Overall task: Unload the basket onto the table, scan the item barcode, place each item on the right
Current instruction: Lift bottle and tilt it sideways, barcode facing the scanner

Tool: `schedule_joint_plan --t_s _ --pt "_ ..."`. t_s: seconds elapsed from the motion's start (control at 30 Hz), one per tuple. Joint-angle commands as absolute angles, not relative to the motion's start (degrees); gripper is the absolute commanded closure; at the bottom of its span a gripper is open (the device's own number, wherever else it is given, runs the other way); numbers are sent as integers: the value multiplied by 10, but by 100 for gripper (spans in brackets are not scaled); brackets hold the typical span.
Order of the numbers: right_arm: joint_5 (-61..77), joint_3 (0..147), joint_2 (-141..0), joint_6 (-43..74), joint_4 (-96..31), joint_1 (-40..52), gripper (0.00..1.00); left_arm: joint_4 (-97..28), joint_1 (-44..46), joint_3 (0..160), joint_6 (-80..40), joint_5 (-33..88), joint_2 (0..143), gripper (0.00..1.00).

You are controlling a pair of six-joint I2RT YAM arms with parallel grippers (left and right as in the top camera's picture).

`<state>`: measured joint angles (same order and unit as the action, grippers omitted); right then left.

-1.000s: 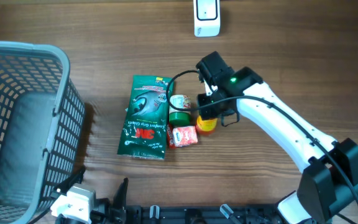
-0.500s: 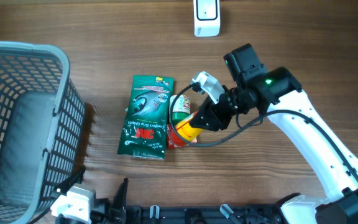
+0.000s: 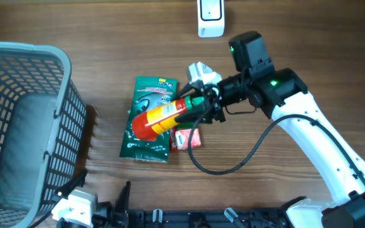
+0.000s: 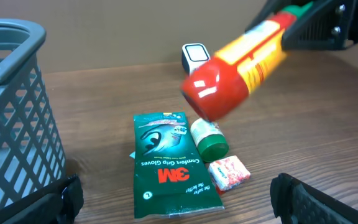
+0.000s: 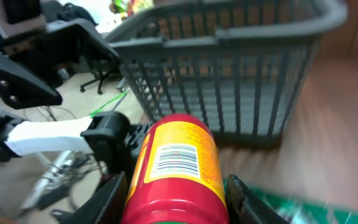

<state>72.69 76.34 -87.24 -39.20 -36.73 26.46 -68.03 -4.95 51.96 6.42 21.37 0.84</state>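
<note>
A red bottle [image 3: 163,115] with a yellow label lies level in the air over the green 3M glove pack [image 3: 147,120], its red end pointing left. My right gripper [image 3: 203,104] is shut on its other end. In the right wrist view the bottle [image 5: 176,168] fills the space between the fingers [image 5: 107,199], and its barcode [image 5: 176,160] faces the camera. The white scanner [image 3: 211,17] stands at the table's far edge, also seen as the scanner [image 4: 194,55] from the left wrist. My left gripper [image 4: 179,211] is open near the front edge, nothing between its fingers.
A grey mesh basket [image 3: 24,126] takes up the left side. A small bottle with a green cap [image 4: 209,140] and a red-and-white packet [image 3: 187,138] lie beside the glove pack. The right arm's black cable [image 3: 233,158] loops over the table.
The right gripper has lifted the red bottle off the table and tipped it from upright to level, swinging its red end left over the glove pack. The left arm has not moved.
</note>
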Motion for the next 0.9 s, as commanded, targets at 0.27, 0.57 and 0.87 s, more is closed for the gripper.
schedule_joint_plan --t_s 0.27,0.57,0.87 --pt "822 774 -836 -456 -197 264 67 -680 -47 517 73 225 4 0" --pt "821 774 -817 -528 -201 264 67 -680 -47 517 73 225 4 0" --pt "809 774 -812 -537 -204 264 67 -680 -47 517 73 225 4 0"
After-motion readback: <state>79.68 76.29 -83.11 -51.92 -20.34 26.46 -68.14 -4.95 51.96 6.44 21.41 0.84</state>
